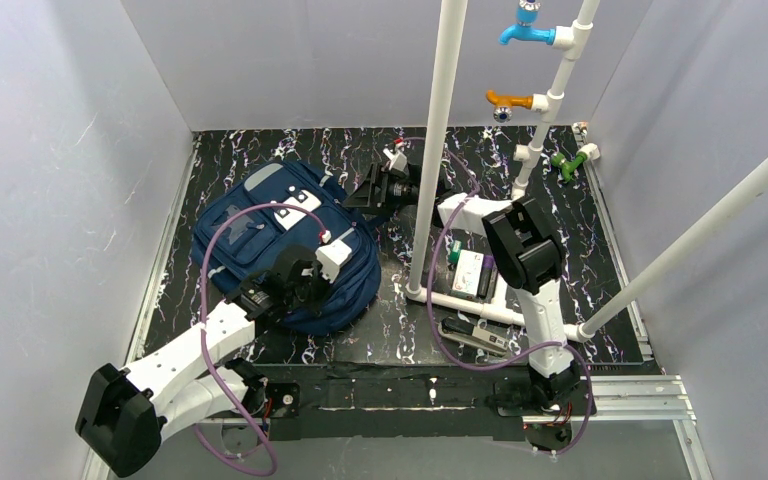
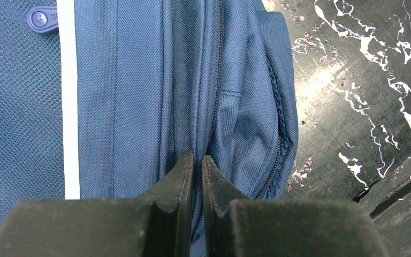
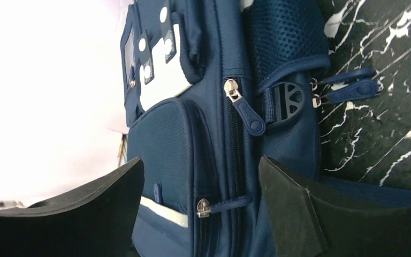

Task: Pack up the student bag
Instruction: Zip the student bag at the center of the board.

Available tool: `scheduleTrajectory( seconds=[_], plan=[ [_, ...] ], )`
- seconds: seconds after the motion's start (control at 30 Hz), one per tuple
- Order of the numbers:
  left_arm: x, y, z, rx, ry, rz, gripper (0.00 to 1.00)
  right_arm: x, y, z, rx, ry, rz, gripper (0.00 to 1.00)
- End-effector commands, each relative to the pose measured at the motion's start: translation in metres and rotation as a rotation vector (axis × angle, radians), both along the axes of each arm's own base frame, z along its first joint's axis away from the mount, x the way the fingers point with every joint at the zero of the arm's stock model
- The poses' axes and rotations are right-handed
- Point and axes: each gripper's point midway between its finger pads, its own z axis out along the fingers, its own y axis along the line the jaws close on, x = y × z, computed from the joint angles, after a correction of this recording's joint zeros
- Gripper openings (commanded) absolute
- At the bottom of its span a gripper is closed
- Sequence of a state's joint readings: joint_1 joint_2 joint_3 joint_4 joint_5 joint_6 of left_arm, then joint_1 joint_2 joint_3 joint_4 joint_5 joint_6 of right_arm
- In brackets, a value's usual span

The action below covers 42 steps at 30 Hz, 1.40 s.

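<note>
The student bag (image 1: 280, 240) is a navy backpack lying flat on the black marbled table, left of centre, with its front pocket and white patch facing up. My left gripper (image 1: 310, 278) rests on the bag's near right edge. In the left wrist view the gripper (image 2: 198, 159) is shut on a fold of the bag's fabric (image 2: 139, 96) beside a zipper line. My right gripper (image 1: 378, 188) is at the bag's far right side. In the right wrist view it (image 3: 200, 171) is open, facing the bag (image 3: 187, 134), with a silver zipper slider (image 3: 203, 207) between the fingers but untouched.
A white pipe frame (image 1: 440, 150) stands upright just right of the bag, with blue (image 1: 525, 30) and orange (image 1: 510, 100) taps on it. A purple and white case (image 1: 472, 272) and a dark flat tool (image 1: 475, 335) lie inside the frame base. A green object (image 1: 570, 162) lies at the back right.
</note>
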<state>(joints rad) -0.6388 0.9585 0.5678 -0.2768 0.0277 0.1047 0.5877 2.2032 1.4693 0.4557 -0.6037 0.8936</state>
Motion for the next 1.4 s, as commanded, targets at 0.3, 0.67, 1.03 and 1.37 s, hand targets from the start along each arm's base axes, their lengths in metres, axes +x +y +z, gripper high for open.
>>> scheduleTrajectory(
  seconds=[0.3, 0.67, 1.03, 1.37],
  plan=[
    [-0.007, -0.01, 0.013, -0.053, 0.008, -0.037, 0.0, 0.005, -0.052, -0.004, -0.295, -0.759, 0.458, 0.96],
    [-0.007, -0.013, 0.012, -0.057, 0.025, -0.046, 0.0, -0.015, -0.048, 0.0, -0.217, -1.127, 0.702, 0.81],
    [-0.007, -0.017, 0.011, -0.064, 0.035, -0.055, 0.0, -0.019, -0.025, 0.022, -0.092, -1.202, 0.712, 0.69],
    [-0.008, -0.016, 0.012, -0.07, 0.029, -0.055, 0.0, -0.024, -0.011, 0.008, -0.075, -1.183, 0.755, 0.64]
  ],
)
